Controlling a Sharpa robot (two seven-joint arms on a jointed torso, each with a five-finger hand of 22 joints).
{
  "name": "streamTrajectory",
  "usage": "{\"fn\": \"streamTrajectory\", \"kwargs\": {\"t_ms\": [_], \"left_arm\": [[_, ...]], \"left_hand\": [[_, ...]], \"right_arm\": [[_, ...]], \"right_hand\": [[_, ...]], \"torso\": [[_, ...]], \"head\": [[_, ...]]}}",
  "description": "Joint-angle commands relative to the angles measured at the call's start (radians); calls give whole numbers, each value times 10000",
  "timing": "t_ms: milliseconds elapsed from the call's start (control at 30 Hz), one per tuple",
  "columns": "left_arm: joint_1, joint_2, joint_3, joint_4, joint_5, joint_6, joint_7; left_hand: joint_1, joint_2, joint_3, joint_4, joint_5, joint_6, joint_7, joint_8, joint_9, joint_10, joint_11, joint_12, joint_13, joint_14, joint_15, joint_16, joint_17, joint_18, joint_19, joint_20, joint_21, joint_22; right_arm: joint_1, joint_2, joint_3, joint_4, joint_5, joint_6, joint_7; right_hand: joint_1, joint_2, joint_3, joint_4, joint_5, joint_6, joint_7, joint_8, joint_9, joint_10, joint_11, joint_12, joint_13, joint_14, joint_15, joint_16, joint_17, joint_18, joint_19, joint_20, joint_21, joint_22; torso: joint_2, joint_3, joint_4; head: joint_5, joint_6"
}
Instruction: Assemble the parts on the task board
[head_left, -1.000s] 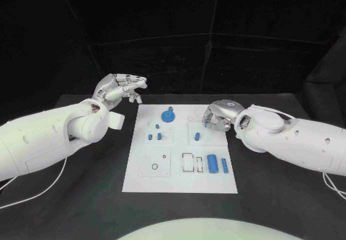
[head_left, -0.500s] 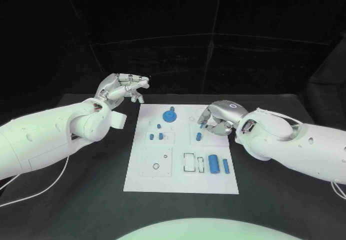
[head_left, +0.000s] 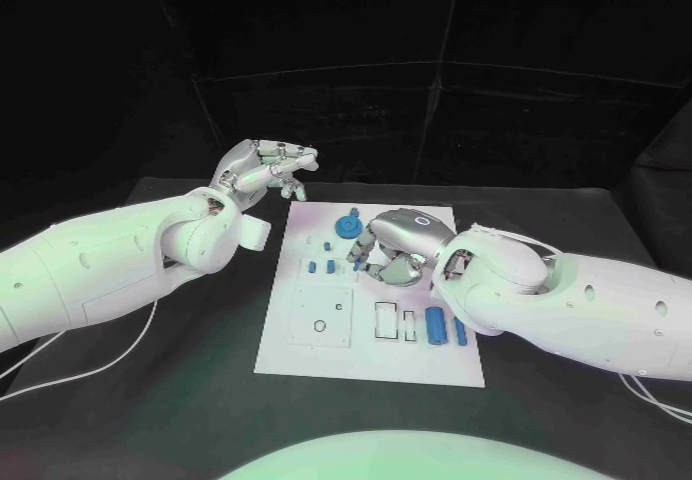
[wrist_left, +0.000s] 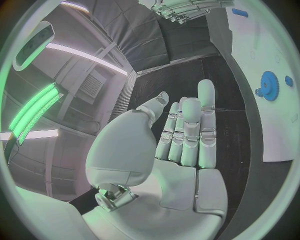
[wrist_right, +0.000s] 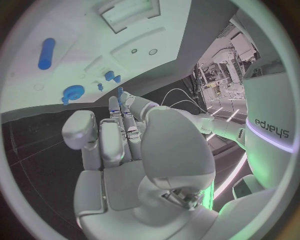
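The white task board (head_left: 296, 355) lies in the middle of the black table. On it are a blue gear (head_left: 346, 229), three short blue pegs (head_left: 322, 266), a thick blue cylinder (head_left: 433, 325) and a thinner blue rod (head_left: 460, 331). My right hand (head_left: 392, 246) hovers over the board's middle, just right of the gear, and pinches a slim blue pin (wrist_right: 120, 92) at its fingertips. The gear (wrist_right: 73, 93) lies beyond those fingers, the cylinder nearer me. My left hand (head_left: 268, 165) is raised past the board's far left corner, holding nothing, its fingers (wrist_left: 187, 130) stretched out.
Near the board's front are a square recess (head_left: 319, 324) and narrow slots (head_left: 387, 321). Black table surface runs all round the board. My right forearm (head_left: 577, 295) covers the board's right edge. A black curtain closes off the back.
The right hand has moved from the board's right edge to its middle, toward the gear, with the blue pin at its fingertips. The left hand stays raised. The camera has shifted.
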Motion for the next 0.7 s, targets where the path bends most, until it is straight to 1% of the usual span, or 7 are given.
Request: {"fn": "streamTrajectory", "kwargs": {"t_ms": [33, 100, 200, 267, 400, 533, 700], "left_arm": [[13, 36, 8, 33, 48, 126, 104], [13, 56, 8, 42, 48, 128, 109], [13, 71, 8, 60, 48, 133, 108], [14, 77, 8, 70, 48, 136, 106], [14, 90, 8, 81, 48, 146, 103], [14, 94, 8, 86, 48, 153, 97], [14, 106, 8, 83, 48, 193, 70]], "left_hand": [[77, -30, -75, -8, -19, -44, 7, 60, -4, -75, -16, 47, 10, -80, 4, -62, -10, 125, -56, 31, -73, -15], [81, -24, -76, -7, -18, -46, 8, 62, -4, -78, -15, 50, 11, -82, 5, -61, -11, 125, -56, 32, -76, -17], [81, -24, -76, -7, -18, -46, 8, 62, -4, -78, -15, 50, 11, -82, 5, -61, -11, 125, -56, 32, -76, -17], [81, -24, -76, -7, -18, -46, 8, 62, -4, -78, -15, 50, 11, -82, 5, -61, -11, 125, -56, 32, -76, -17], [81, -24, -76, -7, -18, -46, 8, 62, -4, -78, -15, 50, 11, -82, 5, -61, -11, 125, -56, 32, -76, -17], [81, -24, -76, -7, -18, -46, 8, 62, -4, -78, -15, 50, 11, -82, 5, -61, -11, 125, -56, 32, -76, -17], [99, -15, -84, -13, -18, -55, 9, 69, -2, -89, -14, 59, 13, -95, 7, -67, -29, 125, -56, 34, -84, -22]], "right_arm": [[-52, 243, -102, -175, -131, 441, 67], [-137, 416, -150, -306, -226, 539, 73], [-276, 615, -185, -474, -322, 657, 78], [-371, 745, -199, -590, -397, 725, 85], [-541, 1021, -213, -852, -555, 842, 94], [-615, 1160, -217, -976, -629, 873, 124], [-679, 1291, -218, -1050, -684, 950, 128]], "right_hand": [[-152, 3, 24, 22, 37, 2, 63, -20, 2, 38, 28, -42, -4, 278, -35, 74, 9, -153, 47, 6, 64, 30], [-166, -3, 19, 26, 39, 2, 62, -21, 2, 37, 27, -44, -4, 277, -35, 71, 1, -163, 66, 6, 91, 85], [-170, -3, 18, 27, 40, 2, 62, -22, 2, 37, 27, -44, -4, 276, -35, 71, -1, -167, 73, 6, 100, 104], [-171, -3, 18, 28, 40, 2, 62, -22, 2, 37, 27, -45, -4, 276, -35, 71, -2, -168, 75, 6, 104, 112], [-180, -3, 16, 31, 43, 0, 62, -24, 1, 35, 27, -47, -4, 276, -35, 73, -1, -168, 76, 7, 107, 115], [-184, -1, 17, 33, 46, -1, 62, -25, 1, 34, 27, -48, -4, 277, -34, 76, 4, -167, 73, 7, 104, 108], [-194, 0, 18, 36, 51, -7, 63, -30, 0, 26, 29, -54, -5, 267, -34, 49, -55, -163, 63, 8, 94, 84]], "torso": [[-9, -7, -8], [-9, -4, 0], [-1, 0, 12], [-2, 3, 1], [0, 14, 2], [-3, 6, -1], [-2, 9, 4]], "head": [[57, -39], [90, -55], [140, -89], [186, -106], [266, -144], [296, -182], [326, -210]]}}
